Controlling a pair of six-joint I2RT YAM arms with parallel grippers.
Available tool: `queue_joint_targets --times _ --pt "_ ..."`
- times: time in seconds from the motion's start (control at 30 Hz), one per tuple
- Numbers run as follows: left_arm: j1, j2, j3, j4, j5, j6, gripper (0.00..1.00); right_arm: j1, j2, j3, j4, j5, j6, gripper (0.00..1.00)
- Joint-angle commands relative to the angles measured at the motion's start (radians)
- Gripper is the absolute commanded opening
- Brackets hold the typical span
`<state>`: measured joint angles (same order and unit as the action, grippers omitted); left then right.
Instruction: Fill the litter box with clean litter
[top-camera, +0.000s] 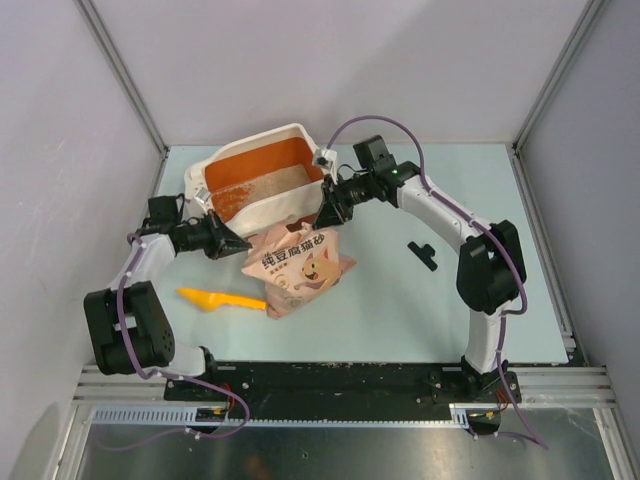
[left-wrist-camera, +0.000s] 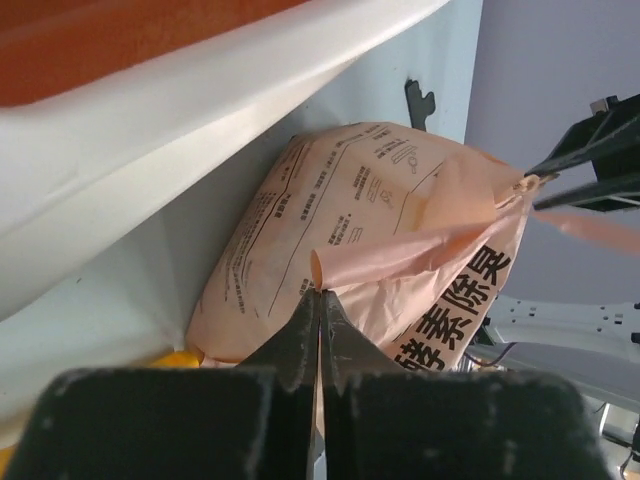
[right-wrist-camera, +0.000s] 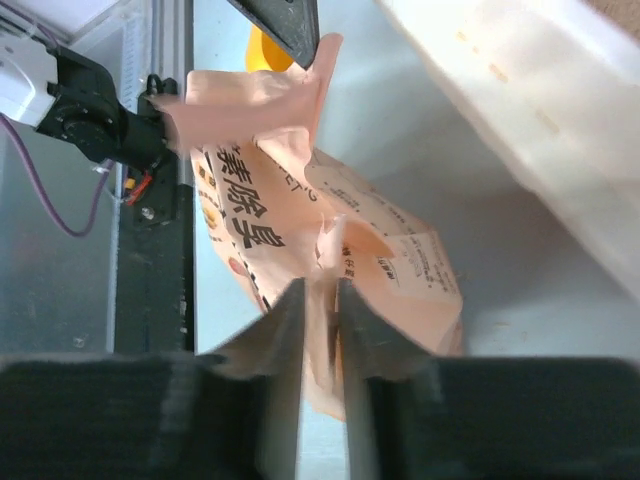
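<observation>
The pale desk (top-camera: 400, 310) carried the litter box (top-camera: 270, 210) at its far side, left of centre. The orange inside showed only a thin pale band of litter (top-camera: 272, 183) on the floor, so the filling looked barely begun. Just near of the box, against or close beside its white wall, lay the pink printed bag (top-camera: 298, 268), slumped on its side and presumably holding the rest of the litter. The step in hand appeared to be taking hold of the bag by its top. The left end effector (top-camera: 243, 245) had its fingers pressed together on a flap of the bag's film at the left corner. The right end effector (top-camera: 322, 215) had its fingers only narrowly apart, with a fold of the far right corner caught between them and seemingly pinched. The next move would probably call for both arms to lift together and carry the mouth over the rim before tipping. The box's tall near wall and thick rim stood directly in the way, and the thin film could slip or tear under the weight. A yellow scoop (top-camera: 215, 300) lay on the near left, beside the bag and out of the likely path. A small black piece (top-camera: 423, 255) sat well apart to the right.
</observation>
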<state>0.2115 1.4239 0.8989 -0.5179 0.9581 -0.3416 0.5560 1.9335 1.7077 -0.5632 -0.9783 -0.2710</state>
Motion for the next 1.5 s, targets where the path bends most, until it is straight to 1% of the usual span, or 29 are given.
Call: queue_joint_targets --times 0.0,0.03,0.1,0.13,0.2,0.23,0.4,0.57,0.67,0.8,0.87,0.9,0.93,1.0,1.03,1.07,1.1,1.13,1.17,1.2,1.23,1.27,1.3,1.4,1.47 --pt "0.000 -0.054 0.028 0.042 0.077 0.006 0.00 -0.013 -0.079 0.043 0.117 -0.025 0.047 0.37" --pt "0.000 -0.083 0.023 0.047 0.073 0.012 0.00 -0.013 -0.076 0.067 0.120 -0.025 0.039 0.49" --pt "0.000 -0.117 0.011 0.056 0.062 0.036 0.00 -0.013 -0.059 0.099 0.126 -0.036 0.027 0.56" --pt "0.000 -0.137 0.003 0.071 0.056 0.042 0.00 -0.005 -0.047 0.119 0.126 -0.043 0.017 0.62" --pt "-0.001 -0.184 -0.026 0.091 0.033 0.044 0.00 0.007 -0.003 0.188 0.080 -0.046 -0.019 0.65" --pt "0.000 -0.198 -0.037 0.111 0.027 0.038 0.00 0.022 0.010 0.208 0.059 -0.052 -0.067 0.67" --pt "0.000 -0.249 -0.072 0.139 0.016 0.009 0.00 0.067 0.097 0.325 -0.058 -0.082 -0.143 0.70" --pt "0.002 -0.266 -0.068 0.145 0.027 0.007 0.00 0.122 0.156 0.355 -0.073 -0.066 -0.132 0.75" --pt "0.000 -0.275 -0.063 0.148 0.028 0.007 0.00 0.148 0.200 0.365 -0.112 -0.028 -0.174 0.75" --pt "0.000 -0.278 -0.071 0.153 0.021 0.006 0.00 0.168 0.257 0.398 -0.148 -0.008 -0.172 0.73" --pt "0.000 -0.283 -0.074 0.156 0.027 0.004 0.00 0.168 0.263 0.395 -0.130 0.010 -0.151 0.66" --pt "0.000 -0.283 -0.075 0.156 0.025 0.006 0.00 0.168 0.263 0.395 -0.107 0.012 -0.145 0.58" --pt "0.000 -0.284 -0.075 0.156 0.027 0.006 0.00 0.167 0.259 0.395 -0.093 0.010 -0.122 0.42" --pt "0.000 -0.289 -0.057 0.156 0.028 0.029 0.02 0.163 0.240 0.398 -0.034 0.010 -0.096 0.26" --pt "0.000 -0.293 -0.042 0.156 0.018 0.042 0.14 0.162 0.231 0.402 -0.017 0.018 -0.088 0.13" --pt "-0.001 -0.307 -0.026 0.156 0.036 0.099 0.22 0.162 0.222 0.414 0.009 0.026 -0.089 0.09" --pt "-0.003 -0.313 0.026 0.156 0.048 0.137 0.31 0.162 0.205 0.423 0.016 0.030 -0.100 0.06" --pt "-0.007 -0.321 0.055 0.156 0.054 0.177 0.47 0.162 0.199 0.440 0.017 0.035 -0.112 0.03" --pt "-0.017 -0.329 0.087 0.142 0.057 0.275 0.52 0.163 0.191 0.457 0.014 0.036 -0.152 0.01" --pt "-0.021 -0.336 0.154 0.125 0.054 0.327 0.56 0.165 0.188 0.504 -0.010 0.038 -0.172 0.00" --pt "-0.030 -0.336 0.188 0.084 0.036 0.382 0.63 0.166 0.182 0.527 -0.024 0.044 -0.195 0.00" --pt "-0.053 -0.333 0.221 0.062 0.016 0.465 0.66 0.173 0.180 0.549 -0.053 0.050 -0.226 0.00" --pt "-0.066 -0.327 0.279 0.044 -0.004 0.496 0.68 0.176 0.177 0.581 -0.059 0.061 -0.261 0.00" --pt "-0.141 -0.312 0.357 -0.016 -0.016 0.601 0.70 0.179 0.163 0.596 -0.049 0.084 -0.275 0.00" --pt "-0.202 -0.301 0.373 -0.044 -0.056 0.659 0.71 0.180 0.153 0.601 -0.037 0.089 -0.272 0.00"
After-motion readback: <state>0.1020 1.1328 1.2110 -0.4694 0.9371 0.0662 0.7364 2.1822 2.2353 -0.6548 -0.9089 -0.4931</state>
